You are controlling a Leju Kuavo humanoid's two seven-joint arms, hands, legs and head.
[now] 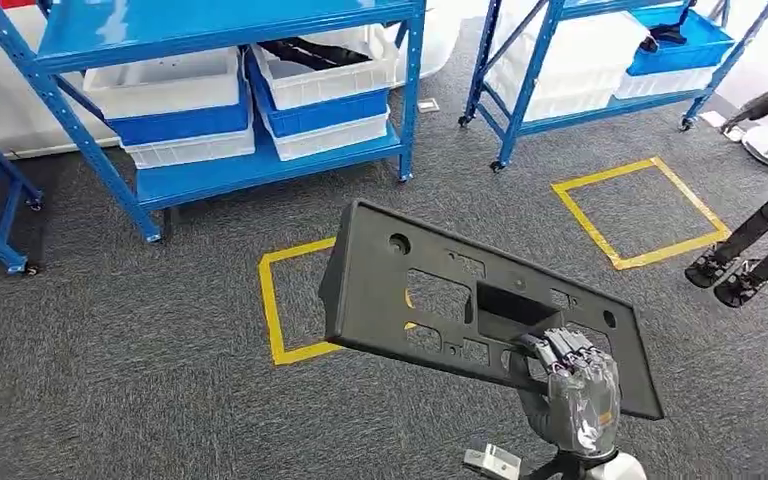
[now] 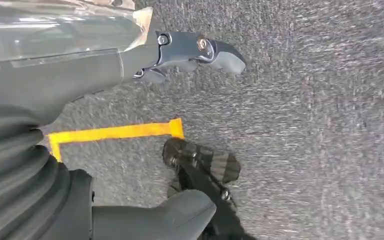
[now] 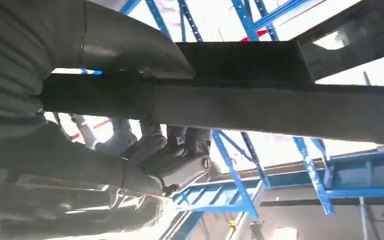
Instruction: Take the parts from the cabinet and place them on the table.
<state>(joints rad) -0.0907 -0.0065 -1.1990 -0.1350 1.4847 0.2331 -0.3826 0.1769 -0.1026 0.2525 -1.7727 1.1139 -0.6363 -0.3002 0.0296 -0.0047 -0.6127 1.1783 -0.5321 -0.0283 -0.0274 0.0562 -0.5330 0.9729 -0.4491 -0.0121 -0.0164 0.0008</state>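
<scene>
Head view: right hand [image 1: 572, 385] grips the dark plastic panel [image 1: 460, 300] at its lower edge near the central cutout, holding it tilted in the air above the carpet and a yellow tape square [image 1: 278, 305], with the blue shelving [image 1: 230, 120] and its bins well behind. Left wrist view: left hand [image 2: 190, 55] hangs over the carpet holding nothing, fingers loosely apart. Right wrist view: fingers [image 3: 170, 150] wrapped under the panel's edge, thumb on the opposite face; looks stiff and light but long, so off-centre grip may let it swing — hold nearer the middle.
</scene>
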